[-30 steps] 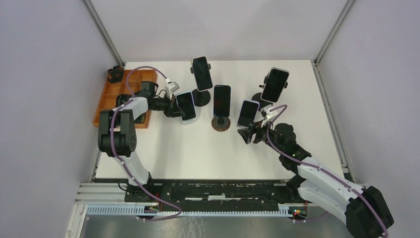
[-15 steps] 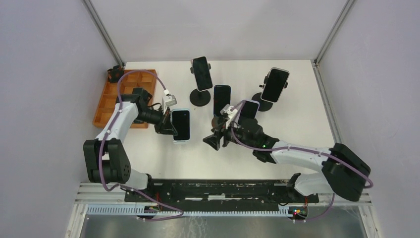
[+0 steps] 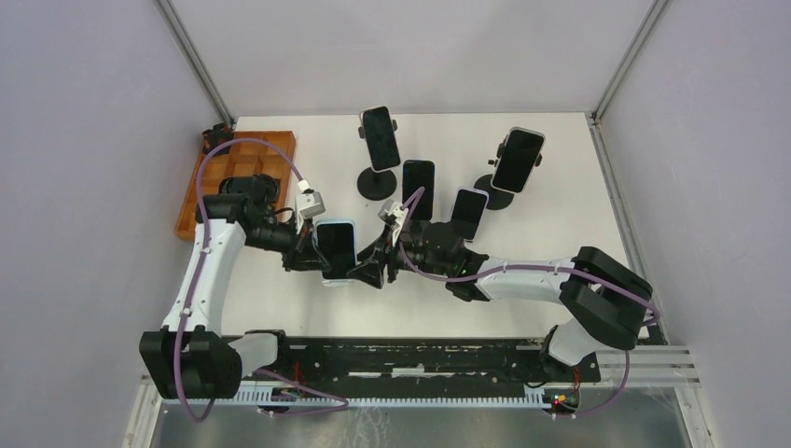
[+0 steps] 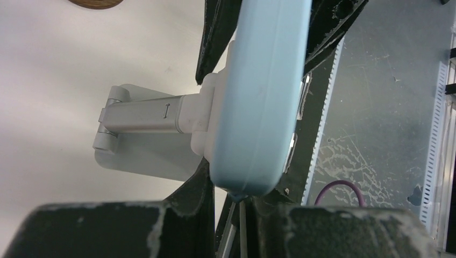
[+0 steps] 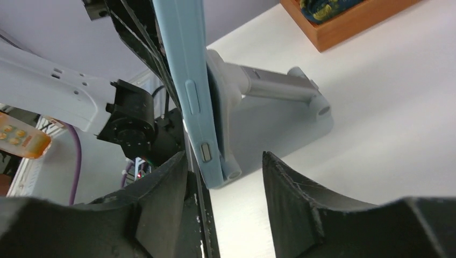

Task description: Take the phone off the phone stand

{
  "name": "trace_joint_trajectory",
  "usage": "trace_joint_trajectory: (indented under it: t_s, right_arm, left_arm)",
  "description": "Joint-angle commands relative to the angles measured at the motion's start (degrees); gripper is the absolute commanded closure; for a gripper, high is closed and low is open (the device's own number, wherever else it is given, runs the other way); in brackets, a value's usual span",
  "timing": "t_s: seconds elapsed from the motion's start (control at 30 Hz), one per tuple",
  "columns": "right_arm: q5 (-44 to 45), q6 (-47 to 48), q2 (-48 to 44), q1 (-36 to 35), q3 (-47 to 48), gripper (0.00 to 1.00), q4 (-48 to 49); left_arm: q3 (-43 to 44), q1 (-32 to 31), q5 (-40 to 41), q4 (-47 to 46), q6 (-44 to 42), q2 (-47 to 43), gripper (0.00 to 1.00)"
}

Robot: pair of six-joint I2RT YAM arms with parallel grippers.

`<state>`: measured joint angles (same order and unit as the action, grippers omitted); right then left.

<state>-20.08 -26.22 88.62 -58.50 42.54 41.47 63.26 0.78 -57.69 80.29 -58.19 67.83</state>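
Observation:
A phone in a light blue case (image 3: pixel 335 249) sits clipped in a white phone stand (image 4: pixel 144 114), left of the table's middle. My left gripper (image 3: pixel 315 254) is shut on the phone's edges; in the left wrist view the phone (image 4: pixel 259 91) fills the space between its fingers (image 4: pixel 203 189). My right gripper (image 3: pixel 368 270) is open at the phone's right side. In the right wrist view the phone's edge (image 5: pixel 185 80) and the stand's clip and arm (image 5: pixel 271 86) lie between its spread fingers (image 5: pixel 301 199), touching neither.
Several other phones stand on stands behind: one on a black round base (image 3: pixel 380 137), one in the middle (image 3: pixel 418 189), one beside it (image 3: pixel 466 213), one at the right (image 3: pixel 518 160). An orange compartment tray (image 3: pixel 199 203) lies at the left edge.
My left gripper has carried the blue-cased phone and its stand nearer and slightly left. My right arm has swung left from the middle phones to the phone's right side.

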Motion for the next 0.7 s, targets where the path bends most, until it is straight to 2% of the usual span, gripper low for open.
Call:
trace_joint_trajectory:
  t_s: [0.0, 0.1, 0.3, 0.37, 0.43, 0.47, 0.5, 0.6, 0.63, 0.67]
  right_arm:
    - [-3.82, -3.28, 1.87, -0.89, 3.22, 0.46, 8.24]
    - [-5.66, -5.37, 3.21, -1.16, 3.41, 0.55, 11.53]
    - [-8.42, -7.29, 5.53, -1.65, 5.34, 0.67, 13.56]
    - [-8.75, -7.78, 5.64, -1.65, 5.36, 0.78, 14.62]
    - [-8.8, -7.93, 5.24, -1.64, 5.27, 0.95, 14.97]
    - [-8.82, -7.93, 4.87, -1.54, 5.14, 1.0, 15.04]
    - [-8.79, -8.0, 4.59, -1.38, 4.93, 1.0, 15.2]
    - [-9.39, -9.23, 3.31, -0.79, 2.82, 1.0, 18.87]
    - [-9.8, -10.15, 2.74, -0.43, 1.46, 1.0, 21.72]
    - [-10.2, -11.23, 2.27, 0.01, 0.36, 1.0, 23.84]
  left_arm:
    - [1.19, -0.11, -6.66, 2.05, -2.5, -2.12, 0.98]
    - [1.33, -0.1, -7.25, 2.06, -2.06, -2.49, 0.98]
    - [1.87, -0.12, -7.56, 1.99, -1.83, -2.82, 0.98]
    - [2.18, -0.07, -7.41, 2.02, -1.74, -2.81, 0.98]
    - [2.5, -0.11, -7.23, 1.99, -1.7, -2.77, 0.98]
    - [2.68, -0.15, -7.06, 1.99, -1.57, -2.71, 0.98]
    - [2.85, -0.1, -6.88, 2.02, -1.57, -2.64, 0.95]
    - [3.53, -0.15, -5.94, 2.09, -1.27, -2.54, 0.66]
    - [3.8, -0.11, -5.63, 2.33, -1.43, -2.53, 0.42]
    - [4.06, -0.08, -5.27, 2.82, -1.97, -2.6, 0.29]
